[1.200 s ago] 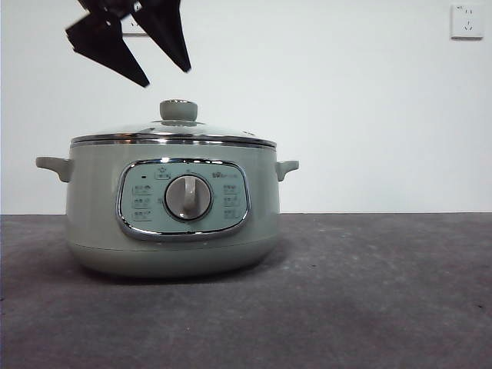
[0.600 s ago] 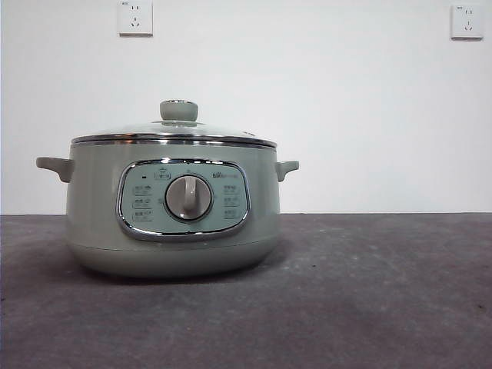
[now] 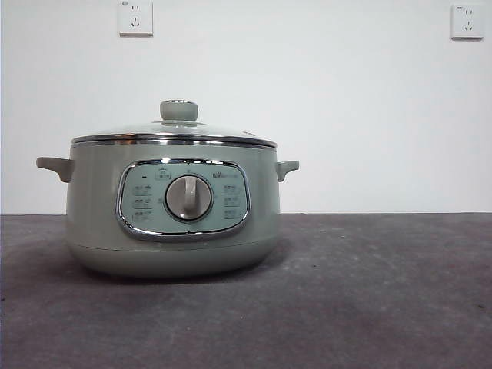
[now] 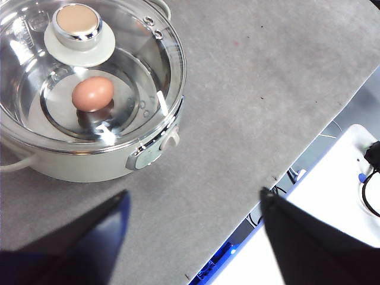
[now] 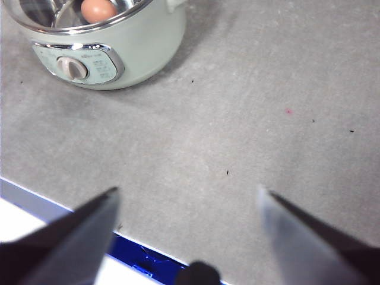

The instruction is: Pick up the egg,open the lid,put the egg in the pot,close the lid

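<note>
The pot (image 3: 171, 211) stands on the grey counter (image 3: 369, 292), left of centre in the front view, control panel and dial (image 3: 188, 197) facing the camera; a small handle projects from each side. The lid (image 3: 174, 132) is seated on the pot, steel rim resting evenly on the pot's edge, knob (image 3: 178, 110) upright at its centre. The egg (image 4: 92, 94) lies inside the pot on the bottom, visible through the glass in the left wrist view, near the middle and just beside the knob as seen from above; the right wrist view shows the egg (image 5: 98, 9) through the lid as well.

The left gripper (image 4: 193, 205) is raised above the counter, apart from the pot, beside the counter's edge; its fingers are spread wide and hold nothing. The right gripper (image 5: 187, 196) is also raised above bare counter, well apart from the pot (image 5: 107, 53); its fingers are spread wide and hold nothing. Neither gripper appears in the front view.

Two wall sockets (image 3: 135, 17) are mounted on the white wall behind the pot.
</note>
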You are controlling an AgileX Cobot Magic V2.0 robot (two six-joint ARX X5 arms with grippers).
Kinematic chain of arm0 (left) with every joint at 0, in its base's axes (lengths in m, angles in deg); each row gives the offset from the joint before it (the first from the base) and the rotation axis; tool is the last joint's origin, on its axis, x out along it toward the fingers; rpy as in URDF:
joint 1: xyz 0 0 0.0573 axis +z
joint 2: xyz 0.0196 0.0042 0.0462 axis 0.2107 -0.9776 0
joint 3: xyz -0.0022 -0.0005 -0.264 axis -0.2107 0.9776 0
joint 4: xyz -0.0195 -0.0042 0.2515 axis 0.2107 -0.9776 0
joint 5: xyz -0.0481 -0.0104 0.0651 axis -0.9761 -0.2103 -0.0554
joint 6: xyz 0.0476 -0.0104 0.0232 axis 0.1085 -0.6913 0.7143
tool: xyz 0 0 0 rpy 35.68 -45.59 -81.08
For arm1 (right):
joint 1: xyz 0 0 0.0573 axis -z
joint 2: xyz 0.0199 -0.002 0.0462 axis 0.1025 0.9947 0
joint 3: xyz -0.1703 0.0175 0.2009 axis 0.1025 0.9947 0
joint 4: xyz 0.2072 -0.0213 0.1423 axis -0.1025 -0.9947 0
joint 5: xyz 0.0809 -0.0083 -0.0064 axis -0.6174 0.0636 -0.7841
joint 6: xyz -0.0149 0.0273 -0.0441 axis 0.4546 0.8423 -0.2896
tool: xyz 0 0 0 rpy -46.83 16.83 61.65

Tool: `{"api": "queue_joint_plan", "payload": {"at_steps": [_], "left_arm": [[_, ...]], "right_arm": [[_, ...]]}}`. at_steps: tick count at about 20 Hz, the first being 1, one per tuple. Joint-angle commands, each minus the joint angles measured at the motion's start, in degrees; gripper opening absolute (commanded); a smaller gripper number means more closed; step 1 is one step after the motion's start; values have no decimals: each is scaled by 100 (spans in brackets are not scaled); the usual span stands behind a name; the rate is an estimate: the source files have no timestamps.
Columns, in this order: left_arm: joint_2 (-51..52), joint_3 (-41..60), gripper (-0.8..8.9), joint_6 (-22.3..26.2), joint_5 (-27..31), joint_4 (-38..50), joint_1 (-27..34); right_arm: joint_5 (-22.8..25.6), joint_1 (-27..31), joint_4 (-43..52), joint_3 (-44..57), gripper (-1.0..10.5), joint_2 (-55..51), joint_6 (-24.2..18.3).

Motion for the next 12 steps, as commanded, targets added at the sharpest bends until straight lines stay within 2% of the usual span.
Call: {"api": "queue_joint_plan", "payload": {"at_steps": [1,4,6,12], "left_arm": [[11,48,-5,-20,0,4,-13],[11,48,-6,31,0,2,-13],[9,48,-4,28,17,2,-13],[-2,48,-4,26,17,2,-13]], "right_arm": [[20,-7,15,61,-29,-4,42],[26,-7,24,61,-7,-2,68],[39,-7,11,61,1,-2,334],[42,-7,15,57,1,-2,348]]}}
